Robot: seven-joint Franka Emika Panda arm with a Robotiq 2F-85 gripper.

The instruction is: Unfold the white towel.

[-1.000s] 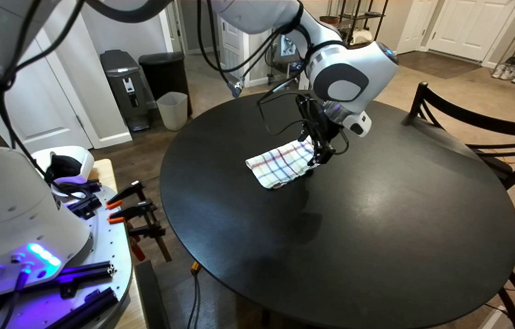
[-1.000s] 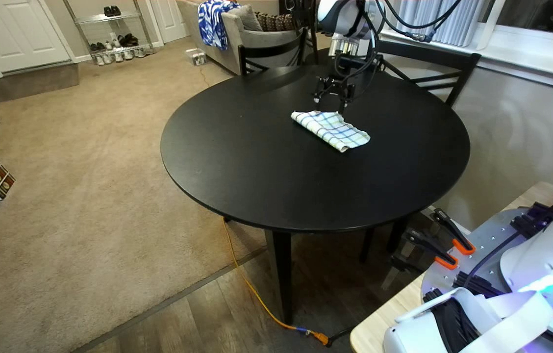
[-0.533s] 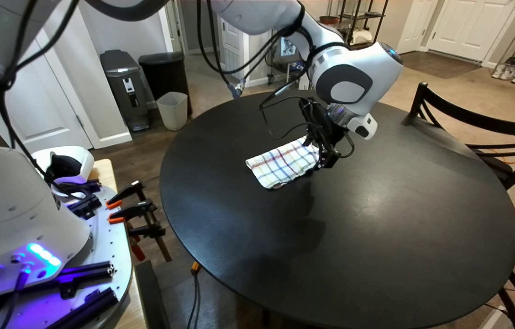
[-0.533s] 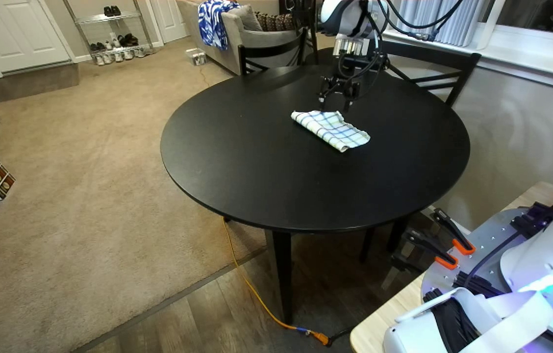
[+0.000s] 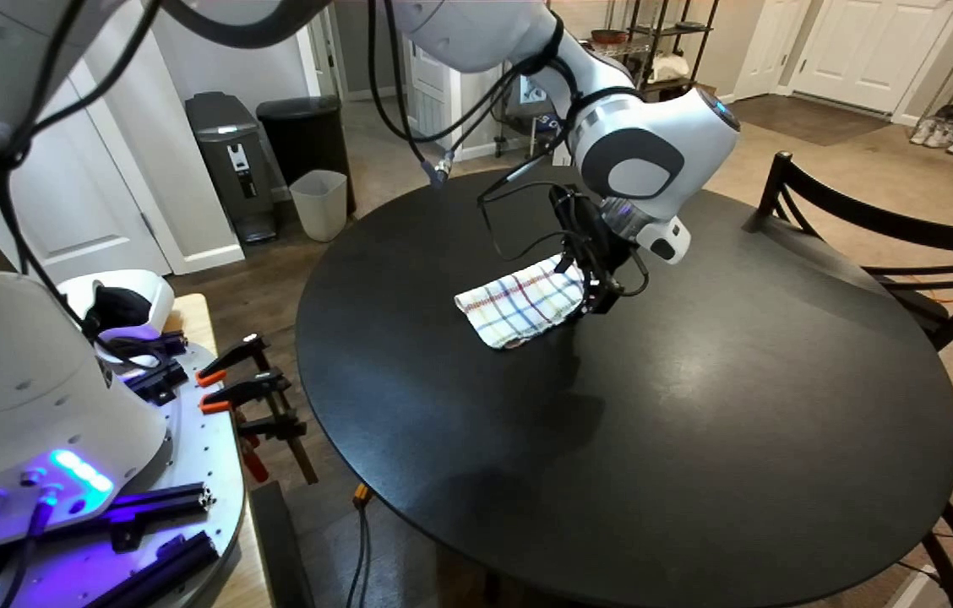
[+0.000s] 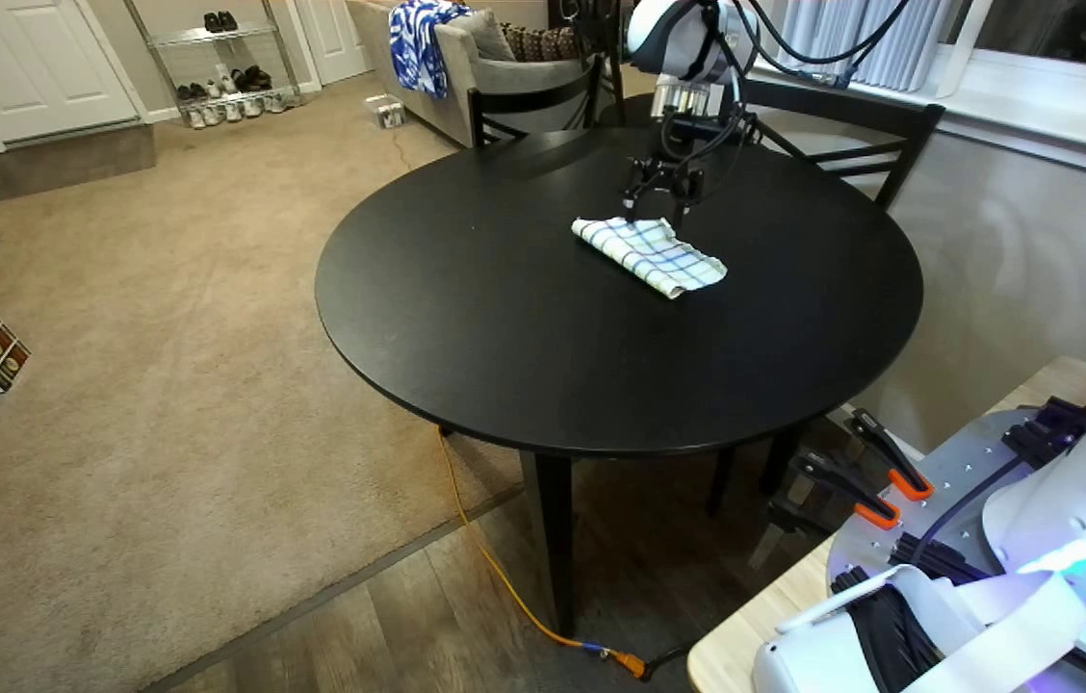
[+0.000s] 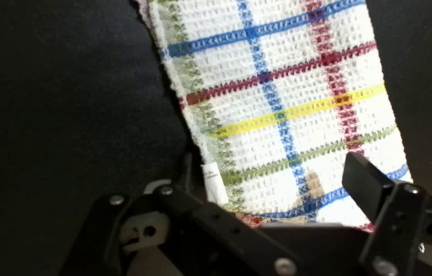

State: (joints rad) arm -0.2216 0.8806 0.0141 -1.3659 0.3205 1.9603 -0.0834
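Note:
The white towel (image 5: 519, 304) lies folded on the round black table (image 5: 696, 439), with blue, red, yellow and green stripes. It also shows in an exterior view (image 6: 654, 258) and in the wrist view (image 7: 277, 96), with a small white tag (image 7: 215, 183) on its left edge. My gripper (image 7: 277, 174) is open and empty, pointing down at the end of the towel farthest from the robot base. In the wrist view the right finger is over the towel and the left finger is just beyond its tagged edge. Whether the fingertips touch the cloth I cannot tell.
Dark chairs (image 5: 899, 219) stand around the far side of the table. Loose cables (image 5: 519, 245) hang at the wrist. Clamps (image 5: 248, 388) and a white headset (image 5: 117, 304) are at the robot's base stand.
My gripper has moved a little sideways and slightly lower over the towel's far end, and stays open. In the exterior views the towel has not visibly moved.

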